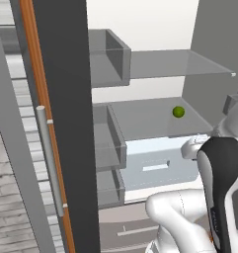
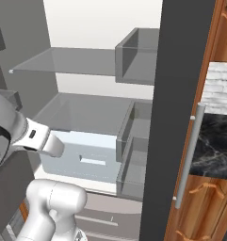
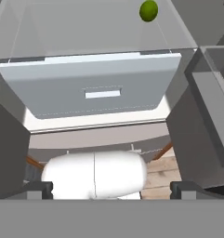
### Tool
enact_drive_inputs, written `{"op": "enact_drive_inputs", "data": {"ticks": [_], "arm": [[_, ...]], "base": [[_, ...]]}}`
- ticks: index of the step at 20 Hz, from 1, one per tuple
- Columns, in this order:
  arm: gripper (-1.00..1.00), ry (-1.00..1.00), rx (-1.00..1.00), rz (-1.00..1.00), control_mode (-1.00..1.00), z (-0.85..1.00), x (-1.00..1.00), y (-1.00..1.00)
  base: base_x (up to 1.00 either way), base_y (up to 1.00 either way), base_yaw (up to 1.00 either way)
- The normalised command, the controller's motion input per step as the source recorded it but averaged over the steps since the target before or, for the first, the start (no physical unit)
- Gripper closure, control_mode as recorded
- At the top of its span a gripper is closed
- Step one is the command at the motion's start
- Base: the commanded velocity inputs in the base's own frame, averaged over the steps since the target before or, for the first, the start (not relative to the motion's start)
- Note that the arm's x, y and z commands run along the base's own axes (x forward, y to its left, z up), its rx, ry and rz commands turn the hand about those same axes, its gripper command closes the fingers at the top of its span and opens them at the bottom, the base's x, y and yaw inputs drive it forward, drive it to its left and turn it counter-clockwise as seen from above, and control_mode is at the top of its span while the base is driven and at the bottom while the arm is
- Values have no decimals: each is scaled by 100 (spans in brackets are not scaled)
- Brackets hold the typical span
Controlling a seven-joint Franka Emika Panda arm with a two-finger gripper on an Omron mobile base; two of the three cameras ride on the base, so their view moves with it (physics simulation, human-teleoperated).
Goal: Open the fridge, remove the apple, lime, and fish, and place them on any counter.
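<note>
The fridge (image 1: 140, 29) is open, with both doors swung wide. The lime (image 1: 178, 112) sits alone on the grey middle shelf (image 1: 140, 118), near its right side and toward the back wall. In the hand view the lime (image 3: 148, 10) is at the very top, a bit to the right, so it lies ahead of the gripper (image 3: 111, 189) and lower down. The pale drawer (image 3: 90, 88) under the shelf is between the two.

The gripper is wide open and holds nothing; its two dark tips stand far apart. It is outside the fridge, in front of and above the shelf's front edge.

I think the hand must reach over that front edge and in toward the right back corner. The lime is round, so any grip angle works. I cannot see the apple or the fish.
</note>
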Motion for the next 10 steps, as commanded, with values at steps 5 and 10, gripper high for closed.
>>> {"op": "enact_drive_inputs", "data": {"ticks": [5,10], "arm": [[-100,0,5,-1,-100,-12,55,-42],[-100,0,0,-2,-100,-10,77,-3]], "base": [[0,0,0],[0,0,0]]}}
